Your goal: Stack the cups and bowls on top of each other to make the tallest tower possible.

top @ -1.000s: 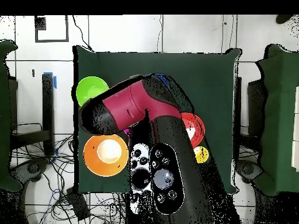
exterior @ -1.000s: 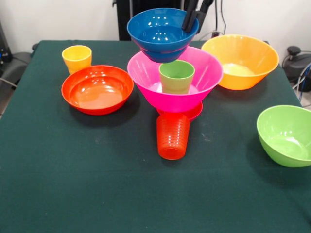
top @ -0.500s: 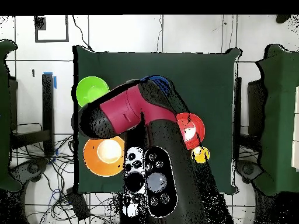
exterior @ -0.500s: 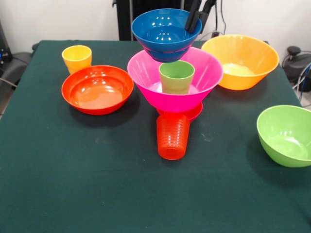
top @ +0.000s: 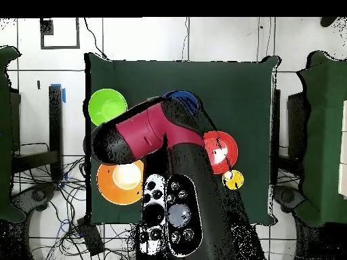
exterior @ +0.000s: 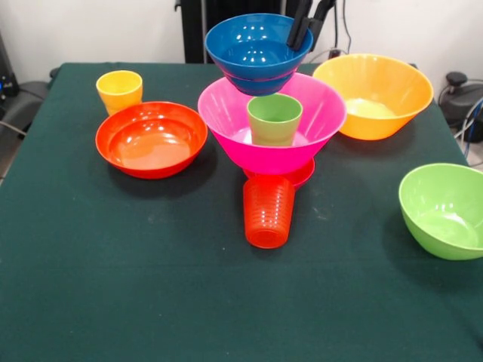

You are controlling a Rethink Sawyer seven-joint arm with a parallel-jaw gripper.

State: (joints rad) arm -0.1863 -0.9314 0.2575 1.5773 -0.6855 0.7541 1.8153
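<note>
My gripper (exterior: 303, 32) comes down from the top and is shut on the right rim of the medium blue bowl (exterior: 255, 53). It holds that bowl about level high above the near side of the large pink bowl (exterior: 317, 113). The two bowls do not touch. A light green cup (exterior: 274, 119) stands upright inside the pink bowl, which rests on a small red bowl (exterior: 300, 177). The ribbed orange-red cup (exterior: 268, 211) lies on its side just in front. In the overhead view the arm (top: 146, 128) hides the gripper and the pink bowl; only part of the blue bowl (top: 184, 99) shows.
A yellow cup (exterior: 119, 90) and a shallow red-orange bowl (exterior: 151, 139) sit to the left. The yellow-orange bowl (exterior: 373, 94) is at the back right and the lime green bowl (exterior: 445, 210) at the right edge. Dark green cloth (exterior: 151, 302) covers the table.
The blue bowl, held in the gripper, has shifted slightly right and levelled out. In the overhead view the arm has swung a little. Nothing else moved.
</note>
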